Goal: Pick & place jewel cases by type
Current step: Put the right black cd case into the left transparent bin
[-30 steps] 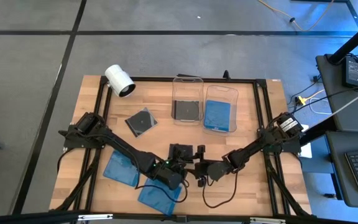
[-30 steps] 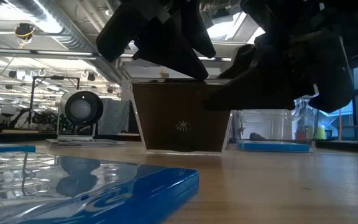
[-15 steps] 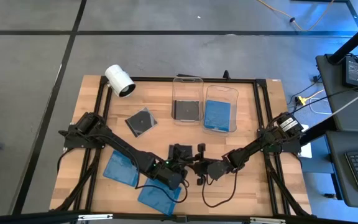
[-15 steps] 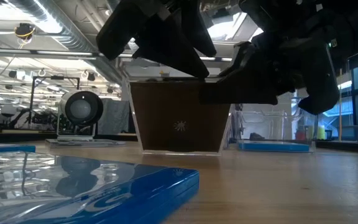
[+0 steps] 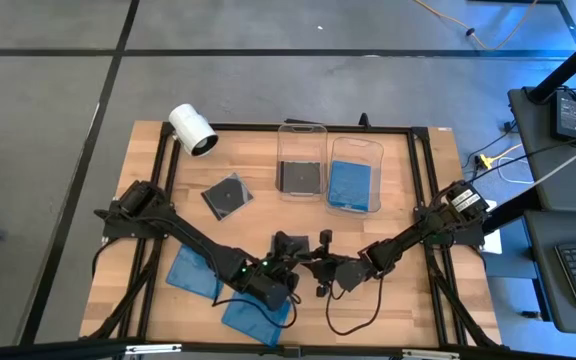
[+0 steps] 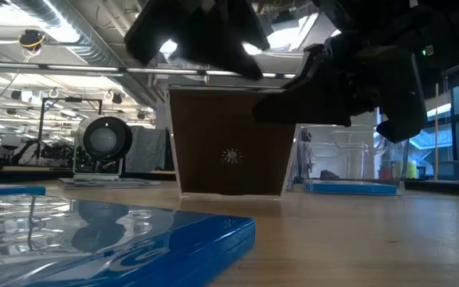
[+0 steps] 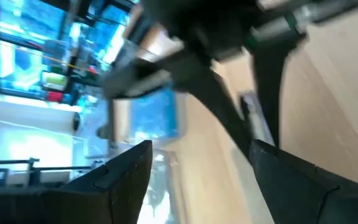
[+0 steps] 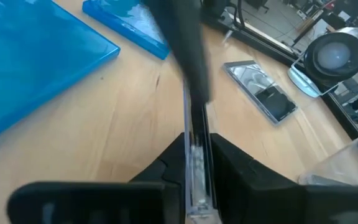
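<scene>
Hands meet near the front middle of the bench (image 5: pixel 408 190), over a dark jewel case (image 6: pixel 229 143) that stands upright on its edge on the wood. The right hand (image 8: pixel 196 163) has its two fingers pressed together on the thin edge of this standing case, which runs straight out between them in the right wrist view. The left hand (image 5: pixel 290 262) sits just beside it on the other side of the same case, its fingers (image 7: pixel 126 180) spread wide; whether they touch the case cannot be told. In the low view both dark hands crowd the upper edge of the case from above, the case's lower edge resting on the bench.

Beyond the two hands, toward the far edge, stand two clear tubs side by side: the left tub (image 5: pixel 301 135) holds a dark case, the right tub (image 5: pixel 356 148) a blue one. Farther off on the left arm's side, a second dark case with a disc (image 5: pixel 227 196) lies flat, and a white cylinder (image 5: pixel 193 130) lies near the far corner. Two blue jewel cases lie flat close to the left hand: one (image 5: pixel 194 270) partly under the left arm, the other (image 5: pixel 256 318) at the near edge, just below that hand.
</scene>
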Action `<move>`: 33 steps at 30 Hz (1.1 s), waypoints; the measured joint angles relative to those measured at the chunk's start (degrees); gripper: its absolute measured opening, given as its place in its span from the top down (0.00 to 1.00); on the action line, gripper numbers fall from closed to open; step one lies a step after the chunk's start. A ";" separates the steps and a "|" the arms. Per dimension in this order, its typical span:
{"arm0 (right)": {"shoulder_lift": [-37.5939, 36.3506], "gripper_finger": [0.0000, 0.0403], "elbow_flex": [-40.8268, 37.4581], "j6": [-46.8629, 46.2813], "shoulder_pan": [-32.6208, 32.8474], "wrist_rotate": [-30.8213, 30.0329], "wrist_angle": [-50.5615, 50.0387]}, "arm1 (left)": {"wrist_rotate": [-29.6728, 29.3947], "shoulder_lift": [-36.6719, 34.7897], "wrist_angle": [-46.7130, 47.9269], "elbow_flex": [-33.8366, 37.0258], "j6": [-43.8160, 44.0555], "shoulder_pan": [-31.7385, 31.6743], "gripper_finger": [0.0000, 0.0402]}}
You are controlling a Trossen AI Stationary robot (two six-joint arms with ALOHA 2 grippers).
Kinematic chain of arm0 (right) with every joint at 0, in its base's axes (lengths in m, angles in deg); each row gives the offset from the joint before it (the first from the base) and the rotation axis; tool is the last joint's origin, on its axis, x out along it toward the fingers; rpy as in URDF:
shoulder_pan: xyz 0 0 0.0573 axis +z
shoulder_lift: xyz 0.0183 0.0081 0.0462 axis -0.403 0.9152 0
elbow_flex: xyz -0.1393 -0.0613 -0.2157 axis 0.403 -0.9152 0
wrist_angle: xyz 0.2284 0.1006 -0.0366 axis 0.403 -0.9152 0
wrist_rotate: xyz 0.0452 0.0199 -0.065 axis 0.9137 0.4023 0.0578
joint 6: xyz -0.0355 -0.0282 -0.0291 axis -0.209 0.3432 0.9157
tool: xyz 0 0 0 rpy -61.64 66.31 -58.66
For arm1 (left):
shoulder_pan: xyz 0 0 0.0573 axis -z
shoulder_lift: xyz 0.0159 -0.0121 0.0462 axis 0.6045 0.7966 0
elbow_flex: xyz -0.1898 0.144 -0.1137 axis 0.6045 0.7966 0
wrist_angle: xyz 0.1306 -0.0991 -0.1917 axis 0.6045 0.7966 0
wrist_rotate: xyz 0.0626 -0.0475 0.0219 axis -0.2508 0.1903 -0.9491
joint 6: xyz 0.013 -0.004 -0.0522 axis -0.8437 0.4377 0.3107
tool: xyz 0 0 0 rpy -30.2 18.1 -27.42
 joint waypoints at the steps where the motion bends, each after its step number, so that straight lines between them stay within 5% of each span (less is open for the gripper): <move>1: 0.00 0.86 0.00 0.05 0.00 -0.15 0.00 | -1.00 -0.50 -0.32 -0.01 -0.51 0.36 0.34; 8: 0.02 0.87 -0.04 0.95 0.11 -1.52 0.80 | -11.20 -6.67 -0.36 -0.01 1.55 4.46 0.34; 17: 0.13 0.87 -0.13 0.98 0.17 -2.21 4.44 | -12.68 -12.09 11.70 -0.01 22.96 6.14 0.34; 24: -0.29 0.87 -0.15 0.84 0.47 -2.23 4.97 | -14.17 -12.09 28.69 -0.01 39.59 6.29 0.34; 33: -5.36 0.87 -0.17 3.68 0.72 -8.93 4.73 | -16.95 -12.09 56.70 0.04 73.98 8.64 0.34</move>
